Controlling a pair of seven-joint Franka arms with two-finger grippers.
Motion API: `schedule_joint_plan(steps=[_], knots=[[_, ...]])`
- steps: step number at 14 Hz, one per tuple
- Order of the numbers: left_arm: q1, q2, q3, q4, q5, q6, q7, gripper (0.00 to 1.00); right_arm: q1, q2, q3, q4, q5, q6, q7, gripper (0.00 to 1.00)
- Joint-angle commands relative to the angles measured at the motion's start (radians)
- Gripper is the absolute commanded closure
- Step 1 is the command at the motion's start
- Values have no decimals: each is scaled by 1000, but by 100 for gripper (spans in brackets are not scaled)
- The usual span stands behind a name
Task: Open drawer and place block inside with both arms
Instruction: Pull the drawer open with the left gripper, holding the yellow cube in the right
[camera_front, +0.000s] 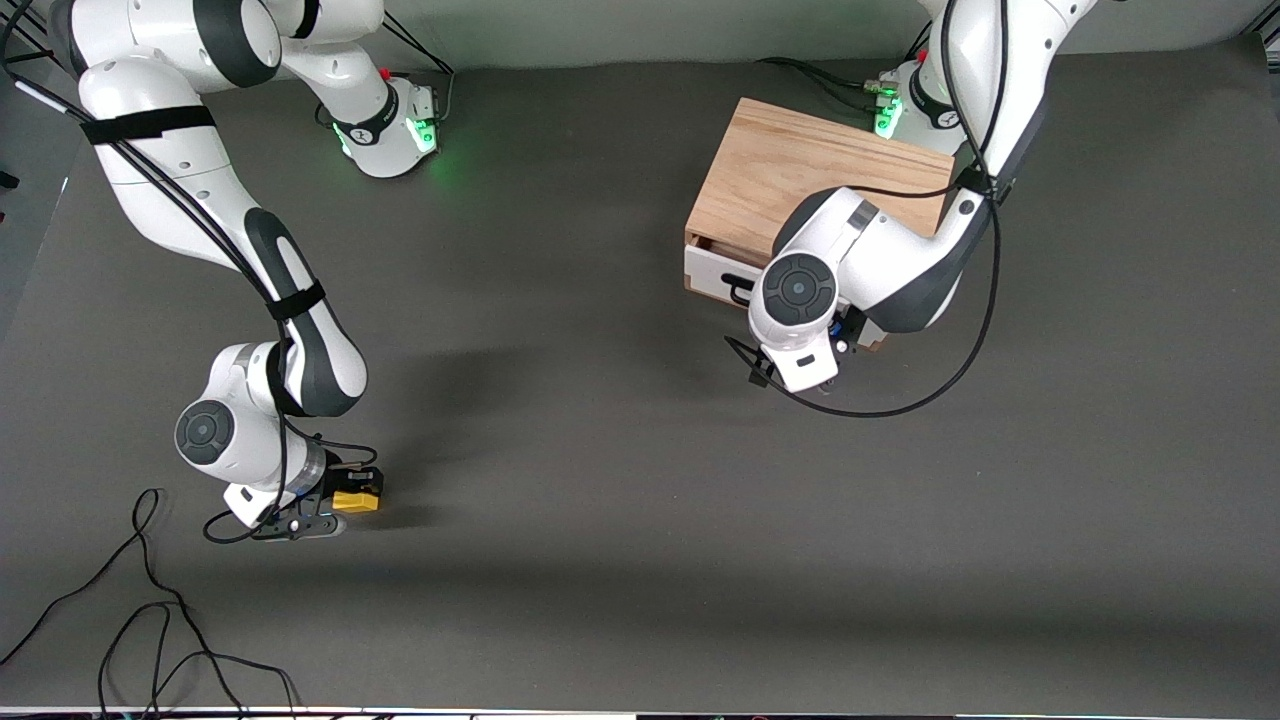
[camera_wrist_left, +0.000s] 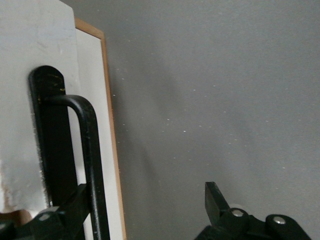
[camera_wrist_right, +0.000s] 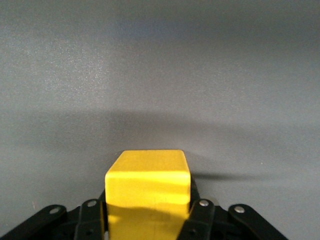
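right gripper (camera_wrist_right: 147, 220) grips block (camera_wrist_right: 148, 192) – left gripper (camera_wrist_left: 145, 212) astride handle (camera_wrist_left: 90, 160)

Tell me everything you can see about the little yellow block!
The block is a small, bright yellow cube with smooth, plain faces and softly rounded edges; its material cannot be told. It sits between the black fingers of the right gripper, low at the dark grey table, toward the right arm's end. It is nearer to the front camera than the wooden box. Only the gripper touches it for certain; whether it rests on the table cannot be told.
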Motion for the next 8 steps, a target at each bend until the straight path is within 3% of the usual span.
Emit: schedule_joint_plan(steps=[1,8], knots=[[-9,60,-3,99,26,6,-24,0,1,-10,-2,-8,18,9,-1,75],[-29,142,-5,218,40,6,-27,0,3,-10,2,-2,18,1,0,76]])
